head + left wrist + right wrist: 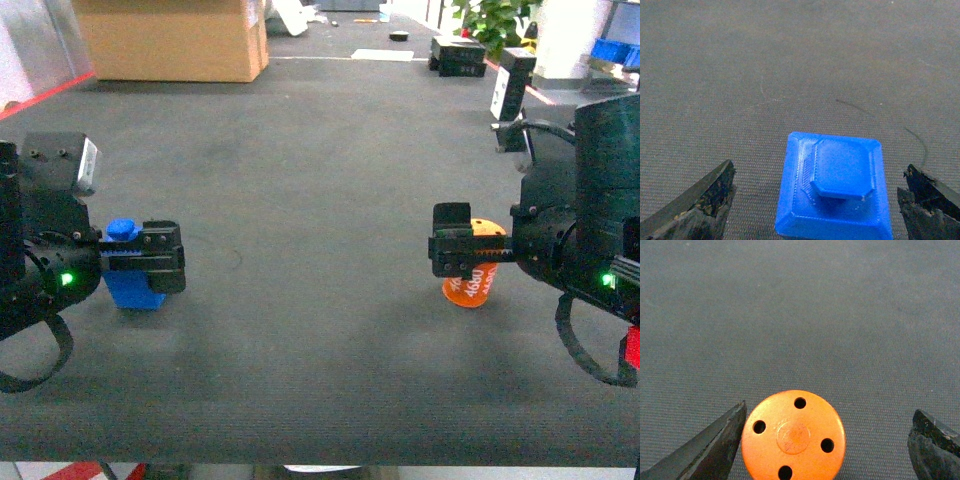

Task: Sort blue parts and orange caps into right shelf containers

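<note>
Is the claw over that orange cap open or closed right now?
Open. The right gripper's fingers stand wide apart either side of the orange cap, not touching it.

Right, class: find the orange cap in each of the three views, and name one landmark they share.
Head: orange cap right of centre, behind the right gripper.
Left wrist: not in view; a blue part shows instead.
Right wrist: bottom centre, between open fingers.
Shared landmark: the dark grey ribbed mat.

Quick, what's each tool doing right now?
Left tool: open, around the blue part.
Right tool: open, around the orange cap.
</note>
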You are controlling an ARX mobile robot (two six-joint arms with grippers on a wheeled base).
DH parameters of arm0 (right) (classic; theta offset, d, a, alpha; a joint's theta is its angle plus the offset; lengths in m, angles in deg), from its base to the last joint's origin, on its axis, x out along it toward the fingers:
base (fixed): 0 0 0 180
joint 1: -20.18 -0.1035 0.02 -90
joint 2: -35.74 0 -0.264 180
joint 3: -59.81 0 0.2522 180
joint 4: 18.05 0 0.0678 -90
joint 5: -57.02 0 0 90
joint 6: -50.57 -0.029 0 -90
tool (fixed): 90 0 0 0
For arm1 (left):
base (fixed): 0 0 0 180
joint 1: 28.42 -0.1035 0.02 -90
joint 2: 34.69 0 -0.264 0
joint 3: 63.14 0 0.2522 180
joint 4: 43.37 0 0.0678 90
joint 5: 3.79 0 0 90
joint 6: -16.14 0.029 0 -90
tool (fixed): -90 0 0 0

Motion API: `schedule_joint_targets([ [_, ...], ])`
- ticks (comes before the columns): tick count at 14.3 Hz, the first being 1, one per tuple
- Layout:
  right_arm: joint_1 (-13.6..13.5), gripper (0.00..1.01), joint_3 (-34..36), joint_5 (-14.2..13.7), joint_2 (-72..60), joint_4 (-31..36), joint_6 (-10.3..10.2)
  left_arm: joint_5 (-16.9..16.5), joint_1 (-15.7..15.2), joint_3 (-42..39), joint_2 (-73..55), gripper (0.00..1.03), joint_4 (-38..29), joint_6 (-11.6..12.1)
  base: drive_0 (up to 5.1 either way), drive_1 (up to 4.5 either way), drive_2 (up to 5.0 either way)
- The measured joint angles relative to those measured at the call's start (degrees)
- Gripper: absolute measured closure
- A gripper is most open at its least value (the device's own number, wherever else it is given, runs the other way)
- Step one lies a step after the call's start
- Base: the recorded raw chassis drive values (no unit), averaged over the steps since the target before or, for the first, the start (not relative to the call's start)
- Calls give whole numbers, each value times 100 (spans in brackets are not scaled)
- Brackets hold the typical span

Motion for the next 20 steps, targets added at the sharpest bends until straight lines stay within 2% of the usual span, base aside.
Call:
schedule_joint_targets([
  [4,-20,3,-127,4,-402,-46,-103,33,-63,208,-245,5,238,-59,0,0,0],
  [6,-20,3,-142,4,-409,-11,-136,22,-87,256,-245,5,66,-61,0,0,0],
  [7,-20,3,-140,-107,-409,133,-72,20,-94,291,-245,5,28,-61,0,0,0],
  [8,-20,9,-140,-223,-409,240,11,4,-107,326,-245,5,101,-85,0,0,0],
  [12,-28,51,-109,-103,-407,70,151,42,-109,337,-249,5,297,-190,0,0,0],
  [13,-26,54,-109,-98,-402,68,166,72,-107,337,-258,6,297,-179,0,0,0],
  [18,-20,55,302,-205,-48,529,164,219,-146,-94,243,55,-96,-258,0,0,0],
  [20,-11,55,579,-304,398,761,166,269,-192,-444,885,59,-275,-254,0,0,0],
])
